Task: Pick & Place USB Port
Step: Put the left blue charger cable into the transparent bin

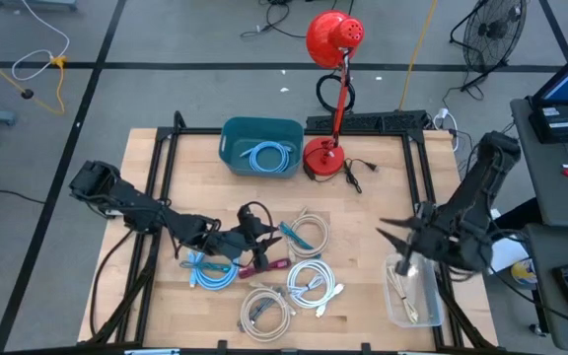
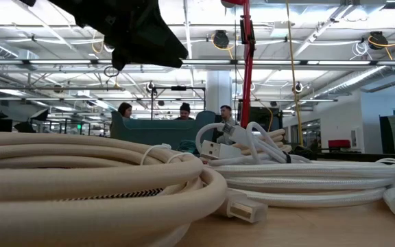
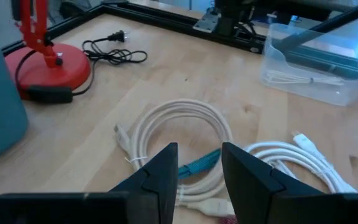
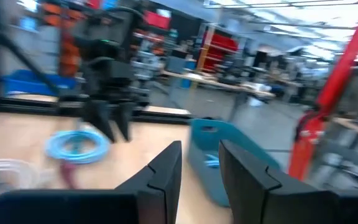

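Several coiled USB cables lie on the wooden table: white coils, a light blue coil and a dark magenta one. My left gripper hangs open over the white coil. A teal strap shows in the gap between its fingers, beyond them. My right gripper is open and empty, raised above the far end of the clear plastic bin, which holds a white cable.
A teal bin holding a blue cable stands at the table's far side, beside a red desk lamp with its black cord. A black frame borders the table. Bare wood lies between the coils and the clear bin.
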Controlling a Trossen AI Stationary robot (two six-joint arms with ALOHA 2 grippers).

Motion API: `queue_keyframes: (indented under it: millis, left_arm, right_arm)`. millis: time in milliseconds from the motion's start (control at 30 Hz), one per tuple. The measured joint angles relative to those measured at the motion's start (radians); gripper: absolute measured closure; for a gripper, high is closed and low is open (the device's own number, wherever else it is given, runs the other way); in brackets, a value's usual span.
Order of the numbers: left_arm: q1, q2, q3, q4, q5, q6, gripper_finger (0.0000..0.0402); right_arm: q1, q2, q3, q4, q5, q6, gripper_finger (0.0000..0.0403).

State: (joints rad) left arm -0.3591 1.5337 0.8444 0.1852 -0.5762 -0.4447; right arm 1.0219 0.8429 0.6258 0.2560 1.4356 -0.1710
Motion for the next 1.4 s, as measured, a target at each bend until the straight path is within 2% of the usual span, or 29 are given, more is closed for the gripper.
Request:
queue_keyframes:
  millis: [33,100,233,333,500,633,733,833,1000,1167,1267,1400]
  left_arm:
    - [0.008,0.000,0.000,0.000,0.000,-0.005,0.0275]
    - [0.023,-0.001,0.000,0.002,0.001,-0.017,0.0275]
    - [0.056,-0.026,0.000,0.002,0.035,-0.026,0.0275]
    - [0.078,-0.064,0.000,-0.026,0.082,-0.005,0.0275]
    - [0.102,-0.200,0.000,-0.134,0.066,0.024,0.0275]
    - [0.104,-0.316,0.000,-0.155,-0.014,0.084,0.0275]
    - [0.104,-0.374,0.001,-0.146,-0.076,0.140,0.0275]
    - [0.104,-0.399,0.001,-0.154,-0.119,0.166,0.0275]
    - [0.109,-0.403,0.001,-0.241,-0.209,0.203,0.0275]
    - [0.129,-0.404,0.001,-0.267,-0.342,0.127,0.0275]
    - [0.142,-0.409,0.001,-0.269,-0.402,0.116,0.0275]
    - [0.157,-0.409,0.001,-0.272,-0.402,0.099,0.0275]
  right_arm:
    - [-0.040,0.000,-0.006,0.038,-0.022,-0.035,0.0303]
    - [-0.124,-0.001,-0.022,0.113,-0.136,-0.099,0.0304]
    - [-0.312,0.001,-0.045,0.242,-0.477,-0.167,0.0309]
    - [-0.450,0.002,-0.046,0.255,-0.680,-0.146,0.0314]
    - [-0.659,0.012,-0.046,0.257,-0.893,-0.081,0.0323]
    - [-0.811,0.017,-0.043,0.263,-1.023,-0.010,0.0325]
    - [-0.897,0.020,-0.042,0.263,-1.077,0.041,0.0325]
    - [-0.961,0.051,-0.041,0.265,-1.086,0.054,0.0325]
    - [-1.009,0.102,-0.041,0.324,-0.861,0.109,0.0325]
    - [-1.022,0.185,-0.041,0.387,-0.868,0.103,0.0325]
    - [-1.050,0.220,-0.041,0.414,-0.929,0.110,0.0325]
    - [-1.118,0.240,-0.041,0.415,-1.100,0.193,0.0325]
